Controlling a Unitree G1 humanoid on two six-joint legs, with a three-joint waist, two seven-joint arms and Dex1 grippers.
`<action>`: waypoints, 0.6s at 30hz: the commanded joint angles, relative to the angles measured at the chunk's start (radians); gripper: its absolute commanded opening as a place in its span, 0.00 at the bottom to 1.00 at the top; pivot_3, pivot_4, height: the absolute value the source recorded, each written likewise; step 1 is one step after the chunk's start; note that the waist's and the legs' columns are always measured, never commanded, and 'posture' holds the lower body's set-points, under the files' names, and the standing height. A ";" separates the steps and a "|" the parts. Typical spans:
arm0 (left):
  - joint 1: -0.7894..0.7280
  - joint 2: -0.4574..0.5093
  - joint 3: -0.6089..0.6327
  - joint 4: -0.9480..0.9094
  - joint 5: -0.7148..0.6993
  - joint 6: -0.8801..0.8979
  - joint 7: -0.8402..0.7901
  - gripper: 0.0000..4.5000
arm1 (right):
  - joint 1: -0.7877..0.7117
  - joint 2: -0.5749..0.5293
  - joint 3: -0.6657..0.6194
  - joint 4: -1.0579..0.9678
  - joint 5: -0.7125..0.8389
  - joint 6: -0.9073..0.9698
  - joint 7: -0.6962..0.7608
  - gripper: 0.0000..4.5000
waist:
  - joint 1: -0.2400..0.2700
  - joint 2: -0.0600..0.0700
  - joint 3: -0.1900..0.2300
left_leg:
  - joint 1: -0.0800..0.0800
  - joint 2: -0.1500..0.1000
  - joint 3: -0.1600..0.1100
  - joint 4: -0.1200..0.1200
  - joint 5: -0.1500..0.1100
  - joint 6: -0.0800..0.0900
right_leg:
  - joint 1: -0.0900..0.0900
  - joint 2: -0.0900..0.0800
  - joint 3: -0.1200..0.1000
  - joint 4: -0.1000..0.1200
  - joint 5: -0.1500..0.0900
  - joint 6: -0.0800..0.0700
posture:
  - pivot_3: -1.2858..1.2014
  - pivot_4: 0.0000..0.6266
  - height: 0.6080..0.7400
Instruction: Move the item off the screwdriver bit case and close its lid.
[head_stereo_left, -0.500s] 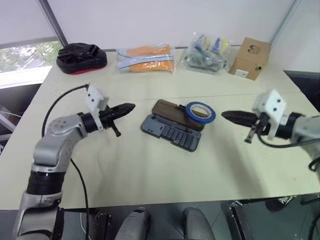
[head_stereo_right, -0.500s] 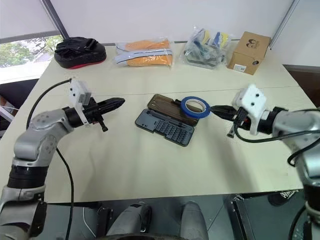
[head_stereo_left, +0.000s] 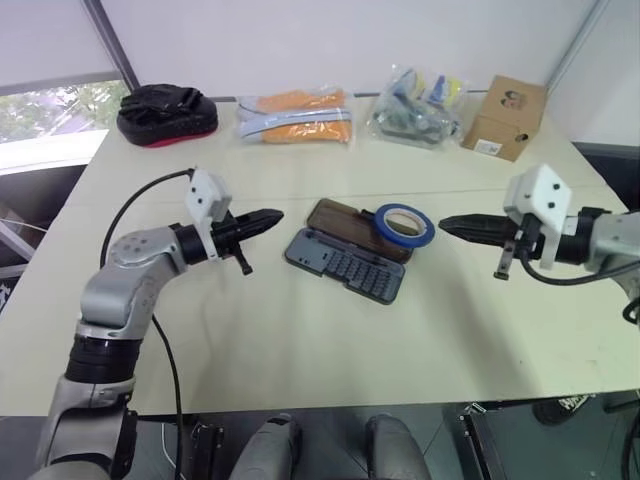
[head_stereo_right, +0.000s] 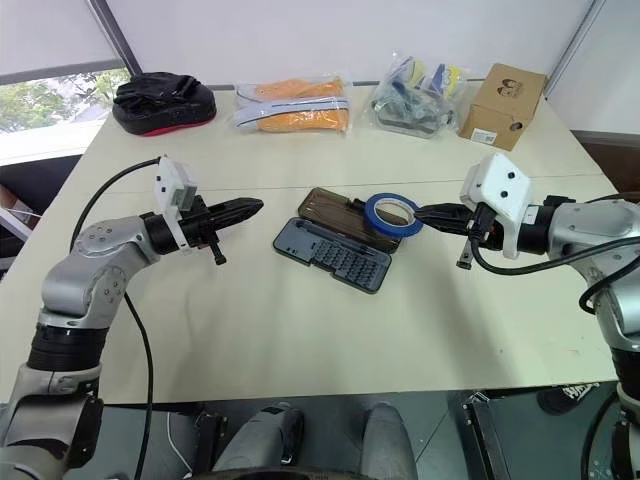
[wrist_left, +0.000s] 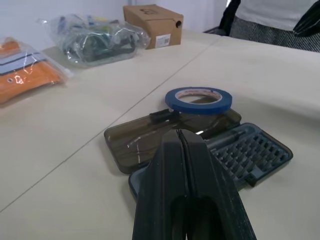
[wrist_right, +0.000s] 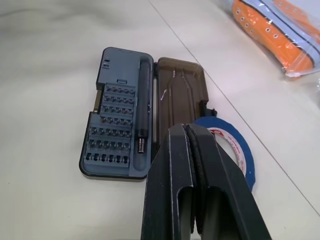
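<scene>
While tape roll (head_stereo_left: 404, 223) rests on open lid (head_stereo_left: 345, 223), both hands closed.

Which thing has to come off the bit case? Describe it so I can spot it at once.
On the beige table, find the open screwdriver bit case lying in the middle, between the two grippers. On the end of its brown translucent lid nearer the right gripper lies the roll of blue tape. It is the only blue ring there, flat, with a white core.

one flat blue tape roll with white core (head_stereo_left: 404, 224), one open dark grey plastic bit case (head_stereo_left: 345, 265) with one smoky brown translucent lid (head_stereo_left: 340, 219), one black-and-red pouch (head_stereo_left: 167, 113), two clear plastic bags (head_stereo_left: 295, 117), one brown cardboard box (head_stereo_left: 507, 117).
</scene>
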 joint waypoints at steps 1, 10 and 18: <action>-0.021 -0.005 0.020 -0.012 0.009 -0.029 0.018 0.00 | -0.032 0.013 -0.009 -0.025 -0.004 -0.015 -0.016 0.01 | 0.000 0.000 0.000 | 0.000 0.000 0.000 0.000 0.000 0.000 | 0.000 0.000 0.000 0.000 0.000 0.000 | 0.52 0.24 1.00; -0.005 -0.009 0.025 -0.030 0.013 -0.017 0.044 0.00 | -0.038 0.022 0.009 -0.004 -0.024 -0.034 -0.007 0.01 | 0.000 0.000 0.000 | 0.000 0.000 0.000 0.000 0.000 0.000 | 0.000 0.000 0.000 0.000 0.000 0.000 | 0.52 0.24 1.00; -0.008 -0.012 0.031 -0.024 0.008 -0.008 0.065 0.00 | -0.058 0.051 0.025 0.033 -0.048 -0.044 -0.039 0.13 | -0.001 0.000 0.000 | 0.000 0.000 0.000 0.000 0.000 0.000 | 0.000 0.000 0.000 0.000 0.000 0.000 | 0.52 0.24 1.00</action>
